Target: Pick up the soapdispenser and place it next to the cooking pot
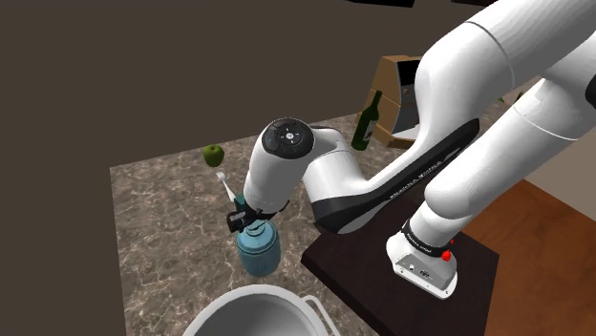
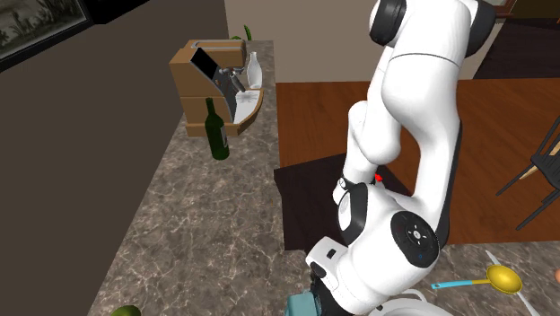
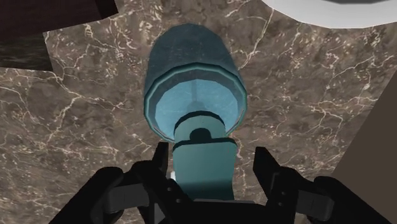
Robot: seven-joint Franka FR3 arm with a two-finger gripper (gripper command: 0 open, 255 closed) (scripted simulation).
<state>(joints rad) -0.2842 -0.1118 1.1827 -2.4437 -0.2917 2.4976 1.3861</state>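
1. When viewed from the shoulder, showed teal soap dispenser (image 1: 258, 250) upright on marbled counter (image 1: 162, 229), near white cooking pot (image 1: 248, 307).
2. Showed black gripper (image 3: 212, 154) astride its pump head, fingers (image 3: 264, 169) parted, not clasping.

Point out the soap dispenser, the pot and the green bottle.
soap dispenser (image 3: 191, 70), wrist view, its blue body
pot (image 1: 248, 304), shoulder view, its inner wall
green bottle (image 2: 217, 142), second exterior view, its body
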